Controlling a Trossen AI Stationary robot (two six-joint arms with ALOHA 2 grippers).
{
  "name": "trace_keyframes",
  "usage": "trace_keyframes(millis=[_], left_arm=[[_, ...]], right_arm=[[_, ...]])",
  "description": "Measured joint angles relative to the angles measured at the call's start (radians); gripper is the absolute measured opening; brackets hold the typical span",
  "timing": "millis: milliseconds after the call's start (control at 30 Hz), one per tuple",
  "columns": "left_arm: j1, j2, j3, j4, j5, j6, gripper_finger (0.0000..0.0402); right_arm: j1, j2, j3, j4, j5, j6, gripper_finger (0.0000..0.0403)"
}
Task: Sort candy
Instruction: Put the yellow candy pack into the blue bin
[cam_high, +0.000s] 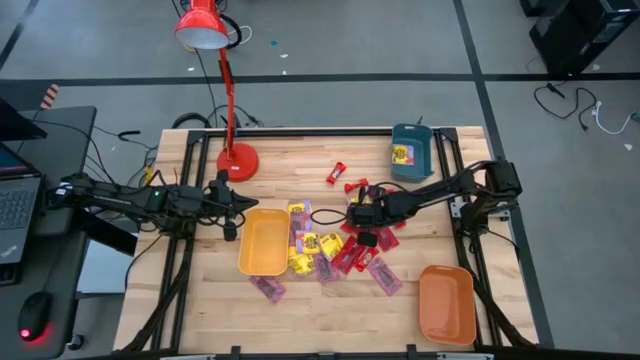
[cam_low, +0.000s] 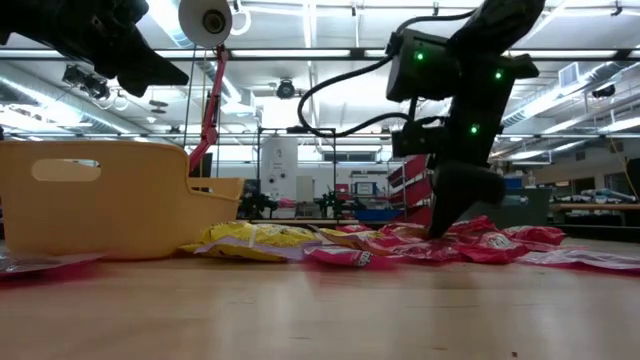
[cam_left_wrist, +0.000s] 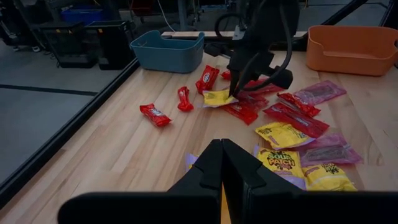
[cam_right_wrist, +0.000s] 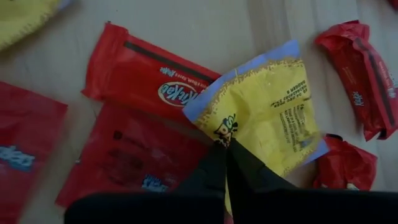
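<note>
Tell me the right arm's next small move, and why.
Probably a short, straight lift. The right pincer is shut on the edge of a yellow candy packet lying partly over a red KitKat in the pile, so raising it first should free it before carrying it to a tray. The left pincer waits shut beside the yellow tray.

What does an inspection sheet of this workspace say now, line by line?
Surface: wooden table, bare at the front.
Job's things: candy pile mid-table; two red pieces apart; yellow packet; yellow tray, orange tray, teal tray.
Clutter: red lamp.
Grippers: right pincer shut on yellow packet; left pincer shut, empty, raised beside the yellow tray.
Cables: black cable near the pile.
Surroundings: laptop, mouse.
</note>
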Motion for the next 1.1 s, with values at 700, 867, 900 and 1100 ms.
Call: trace_keyframes(millis=[700,867,900,1100], left_arm=[[0.0,0.0,0.0,0.0,0.0,0.0,0.0008],[0.0,0.0,0.0,0.0,0.0,0.0,0.0008],[0.0,0.0,0.0,0.001,0.0,0.0,0.0008],[0.0,0.0,0.0,0.001,0.0,0.0,0.0008]], right_arm=[[-0.044,-0.334,0.0,0.002,-0.171,0.088,0.0],[-0.068,-0.43,0.0,0.002,-0.189,0.08,0.0],[-0.076,-0.449,0.0,0.002,-0.189,0.08,0.0],[-0.122,-0.554,0.0,0.002,-0.189,0.077,0.0]])
